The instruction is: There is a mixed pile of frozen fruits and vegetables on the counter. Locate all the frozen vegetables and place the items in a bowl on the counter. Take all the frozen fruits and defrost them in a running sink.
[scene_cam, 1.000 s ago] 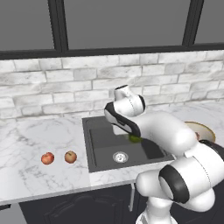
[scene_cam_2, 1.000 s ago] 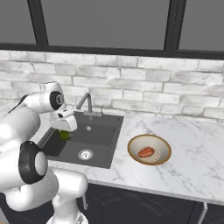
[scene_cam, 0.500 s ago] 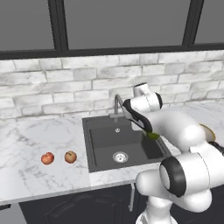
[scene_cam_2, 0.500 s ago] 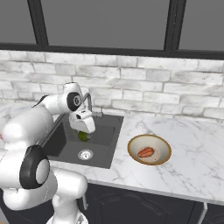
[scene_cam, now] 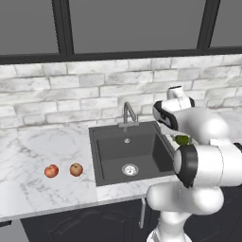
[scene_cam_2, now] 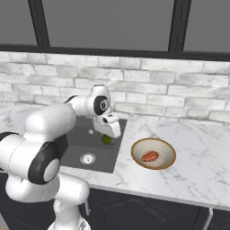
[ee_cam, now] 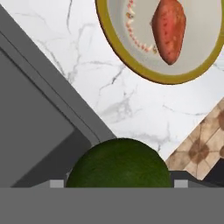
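Tan-rimmed bowl (scene_cam_2: 153, 153) holds the red-orange piece (scene_cam_2: 150, 156). The jaws grip the dark green ball (scene_cam_2: 107, 139) over the sink's (scene_cam_2: 85, 146) right edge. Two apples (scene_cam: 64, 170) lie on the bench (scene_cam: 42, 186) left of it.

**No readable text in the scene**

No words, labels, brand marks, numbers or signs can be read anywhere in these views. The brick wall, the window frames, the marble surface, the sink, the dish and the robot's white body all appear plain, with no lettering on them.
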Controlling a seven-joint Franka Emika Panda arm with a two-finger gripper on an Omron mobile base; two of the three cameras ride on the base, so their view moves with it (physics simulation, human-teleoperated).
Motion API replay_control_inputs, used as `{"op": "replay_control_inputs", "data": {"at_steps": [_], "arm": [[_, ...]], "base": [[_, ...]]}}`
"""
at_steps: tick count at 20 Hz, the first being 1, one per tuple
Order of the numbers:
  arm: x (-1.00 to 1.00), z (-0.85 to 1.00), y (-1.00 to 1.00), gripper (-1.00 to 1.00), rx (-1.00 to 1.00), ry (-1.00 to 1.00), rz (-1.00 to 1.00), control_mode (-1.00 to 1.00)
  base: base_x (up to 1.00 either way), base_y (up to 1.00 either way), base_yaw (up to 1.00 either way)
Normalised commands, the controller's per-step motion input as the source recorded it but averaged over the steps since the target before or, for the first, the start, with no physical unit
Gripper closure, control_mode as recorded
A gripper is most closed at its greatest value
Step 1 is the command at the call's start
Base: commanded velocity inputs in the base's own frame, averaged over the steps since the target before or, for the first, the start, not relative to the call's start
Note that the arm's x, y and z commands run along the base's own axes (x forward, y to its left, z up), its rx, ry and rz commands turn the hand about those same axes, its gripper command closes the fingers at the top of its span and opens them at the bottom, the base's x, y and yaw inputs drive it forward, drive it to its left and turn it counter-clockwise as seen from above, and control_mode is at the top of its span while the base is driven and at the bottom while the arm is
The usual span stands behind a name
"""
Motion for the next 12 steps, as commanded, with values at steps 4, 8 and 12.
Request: {"op": "replay_control_inputs", "data": {"at_steps": [4, 8, 12], "arm": [[0.13, 0.00, -0.92, 1.00, 0.07, 0.00, -0.09, -1.00], [0.11, 0.00, -0.89, 1.00, 0.06, 0.00, -0.09, -1.00], [0.07, 0.00, -0.78, 1.00, 0.03, 0.00, -0.08, -1.00]], "base": [[0.00, 0.00, 0.00], [0.00, 0.00, 0.00], [0.00, 0.00, 0.00]]}}
